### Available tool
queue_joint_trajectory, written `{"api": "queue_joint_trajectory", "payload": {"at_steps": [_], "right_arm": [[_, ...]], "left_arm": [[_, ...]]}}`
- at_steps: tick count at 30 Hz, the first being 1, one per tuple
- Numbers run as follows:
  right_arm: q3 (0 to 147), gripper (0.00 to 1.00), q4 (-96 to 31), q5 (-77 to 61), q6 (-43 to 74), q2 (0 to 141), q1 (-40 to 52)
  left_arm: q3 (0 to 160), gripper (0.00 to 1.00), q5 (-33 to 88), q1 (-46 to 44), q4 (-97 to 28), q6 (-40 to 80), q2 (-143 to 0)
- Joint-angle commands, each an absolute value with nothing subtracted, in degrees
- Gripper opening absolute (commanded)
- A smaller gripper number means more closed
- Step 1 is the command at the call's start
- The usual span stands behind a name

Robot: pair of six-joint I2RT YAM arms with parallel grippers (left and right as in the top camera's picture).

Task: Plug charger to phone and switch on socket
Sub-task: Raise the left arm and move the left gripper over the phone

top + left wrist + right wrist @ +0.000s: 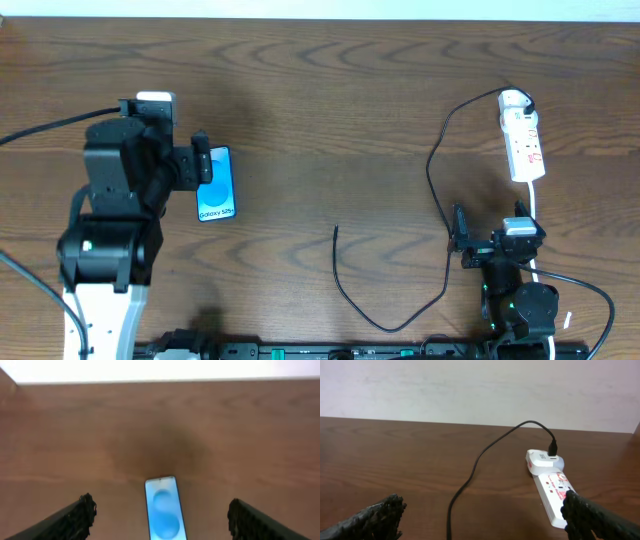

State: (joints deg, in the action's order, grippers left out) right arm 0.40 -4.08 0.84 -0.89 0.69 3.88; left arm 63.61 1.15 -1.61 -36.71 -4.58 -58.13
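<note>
Plugging has not begun yet, so you are at the first step. The phone [216,186] lies flat at the left of the overhead picture, blue screen up. Your left gripper [162,505] hangs over it with its jaws wide, and the phone sits between them with space on both sides. It holds nothing.

The black cable [432,170] runs from the top of the white power strip [524,140] at the upper right, then loops down and round. Its small plug tip [336,229] lies loose on the table [320,100] near the middle bottom, well apart from the phone. Your right gripper [482,505] is at the lower right, near the cable. Its jaws are wide too, and it is empty.

Next, I think you need to pinch the cable close to its tip and carry it over to the phone. The left gripper should hold the phone so it does not slide. The tip is tiny, so line it up with care. The switch comes last.

Some things you cannot see well. The left arm covers part of the phone's left edge in the overhead view, and the left wrist view cuts off the phone's near end. The charging hole does not show anywhere; it may be at the end by the dark words. The red marks on the strip are too small to tell whether it is on or off. The right wrist view does not show the plug tip.
</note>
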Motion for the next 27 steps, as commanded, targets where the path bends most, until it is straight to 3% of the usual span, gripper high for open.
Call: {"api": "queue_joint_trajectory", "payload": {"at_steps": [1, 27], "right_arm": [[0.30, 0.99, -4.32, 0.49, -1.13, 0.32, 3.97], [0.32, 0.99, -4.32, 0.49, -1.13, 0.32, 3.97]], "left_arm": [[67.00, 0.87, 0.93, -1.37, -39.31, -5.32, -61.45], [84.38, 0.87, 1.08, -1.37, -53.25, -2.50, -84.79]]}}
